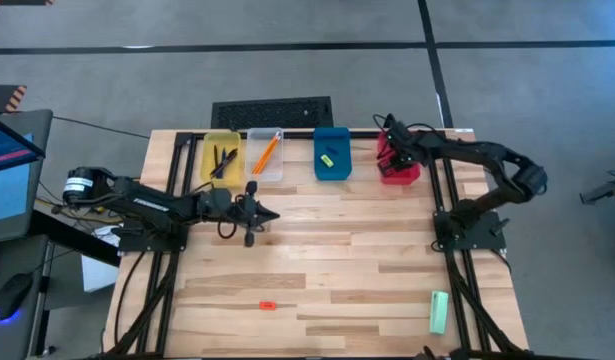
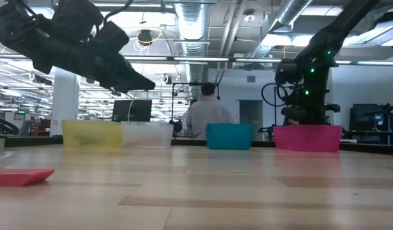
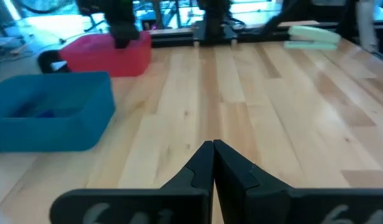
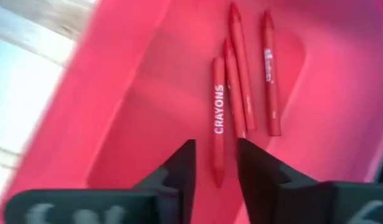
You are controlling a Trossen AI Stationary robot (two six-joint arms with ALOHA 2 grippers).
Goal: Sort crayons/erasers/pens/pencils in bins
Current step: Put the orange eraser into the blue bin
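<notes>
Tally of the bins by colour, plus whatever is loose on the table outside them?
Yellow bin: 1
Clear bin: 1
Blue bin: 1
Red bin: 1
Loose red-orange eraser: 1
Loose pale green bar: 1
Total: 6

four bins [image 1: 278, 155] in a row, crayons [image 4: 241, 93] in rightmost

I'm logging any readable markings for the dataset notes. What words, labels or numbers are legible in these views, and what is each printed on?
"CRAYONS": white lettering along one red crayon lying in the red bin, seen just past the right claw.
White print on a second red crayon beside it: too blurred to read.
Nothing legible on the yellow bin, clear bin or blue bin, nor in the room beyond the table.
</notes>
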